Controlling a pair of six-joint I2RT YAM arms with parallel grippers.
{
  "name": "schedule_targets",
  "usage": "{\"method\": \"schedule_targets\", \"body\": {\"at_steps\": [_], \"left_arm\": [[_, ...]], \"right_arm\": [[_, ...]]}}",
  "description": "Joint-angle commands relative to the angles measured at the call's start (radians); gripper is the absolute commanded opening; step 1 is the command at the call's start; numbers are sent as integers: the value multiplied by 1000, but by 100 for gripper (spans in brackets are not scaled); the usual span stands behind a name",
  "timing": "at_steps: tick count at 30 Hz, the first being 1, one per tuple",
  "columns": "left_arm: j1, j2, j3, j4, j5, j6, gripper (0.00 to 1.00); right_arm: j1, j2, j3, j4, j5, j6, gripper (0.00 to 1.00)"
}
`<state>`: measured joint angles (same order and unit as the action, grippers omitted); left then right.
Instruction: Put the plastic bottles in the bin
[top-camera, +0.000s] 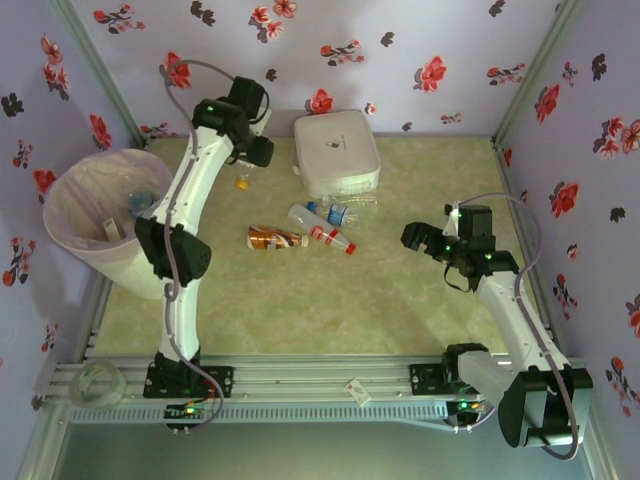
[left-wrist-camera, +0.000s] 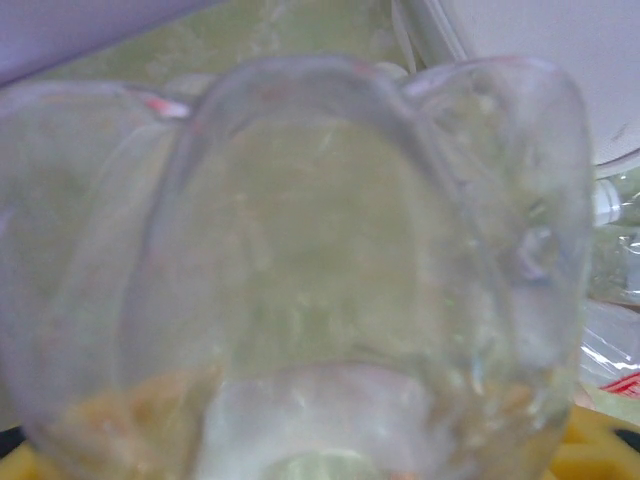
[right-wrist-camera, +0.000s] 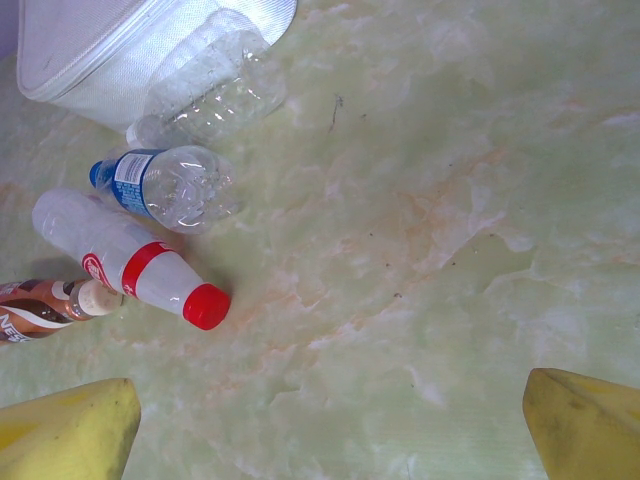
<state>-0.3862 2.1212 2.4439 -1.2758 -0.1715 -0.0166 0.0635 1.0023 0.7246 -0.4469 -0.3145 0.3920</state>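
Likely light and crushable, the clear plastic bottle (left-wrist-camera: 320, 250) wants a mid-body hold; left tool (left-wrist-camera: 310, 460) straddles it, clamping unclear; right tool (right-wrist-camera: 328, 428) gapes empty.

A flat white square box (top-camera: 337, 152) with rounded corners lies at the far side of the table (top-camera: 420, 300), close to the back wall (top-camera: 400, 50). A small dark mark sits on its lid. The tabletop is pale green with marbled veins. The right wrist view shows 1 corner of the box at its upper left. The 3 walls carry lilac paper printed with red and dark flowers. Along the near edge runs a ribbed metal rail (top-camera: 310, 378). A small white tag (top-camera: 357, 392) lies on it, and a clear round ring (top-camera: 100, 383) sits at its left end.
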Motion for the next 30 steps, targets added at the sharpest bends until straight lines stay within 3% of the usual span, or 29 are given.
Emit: {"method": "schedule_targets", "body": {"at_steps": [1,7,14,30], "left_arm": [[-3,-91,44,-57,3,-9,10],[6,-186,45,-104,-52,-9,6],[78,-322,-33,-119,-55,-9,0],[431,-695,-392,22,-5,-68,0]], "right_arm": [[-7,1,1,5,4,-15,99],[-7,7,7,10,-3,-9,99],[-7,9,7,23,-14,-1,99],[-5,57,14,60,-48,14,99]]}}
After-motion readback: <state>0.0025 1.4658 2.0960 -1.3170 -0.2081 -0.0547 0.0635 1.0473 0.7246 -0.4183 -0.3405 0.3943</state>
